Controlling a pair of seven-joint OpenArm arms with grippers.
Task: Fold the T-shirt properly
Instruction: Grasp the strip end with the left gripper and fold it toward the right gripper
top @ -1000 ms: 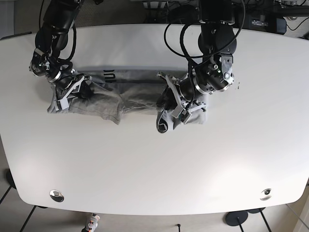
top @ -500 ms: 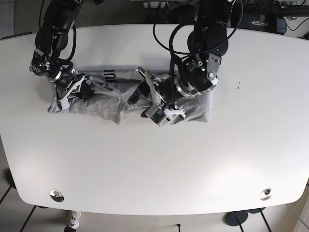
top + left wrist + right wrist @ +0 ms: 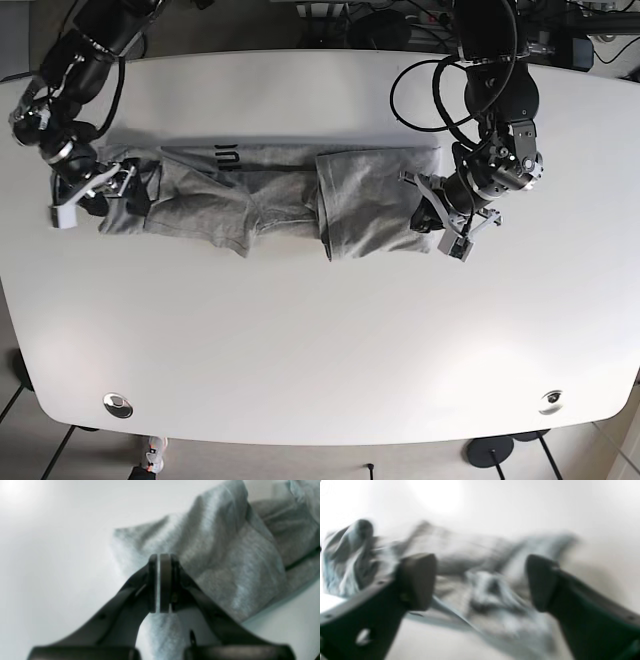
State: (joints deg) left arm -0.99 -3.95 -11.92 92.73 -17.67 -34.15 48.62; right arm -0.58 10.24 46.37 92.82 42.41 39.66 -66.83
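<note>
**2 tools at opposite ends of the T-shirt**

Left wrist: left tool [image 3: 159,583] pressed together, nothing visibly between the pads, T-shirt [image 3: 225,562] behind.

Right wrist: right tool [image 3: 480,582] spread apart, facing blurred cloth.

Base: T-shirt [image 3: 270,200] lies lengthwise across the surface [image 3: 330,350]; right tool [image 3: 85,195] is just off its far end.

A crumpled grey cotton T-shirt [image 3: 270,195] is spread lengthwise across the far half of the smooth white rounded surface [image 3: 320,330].
</note>
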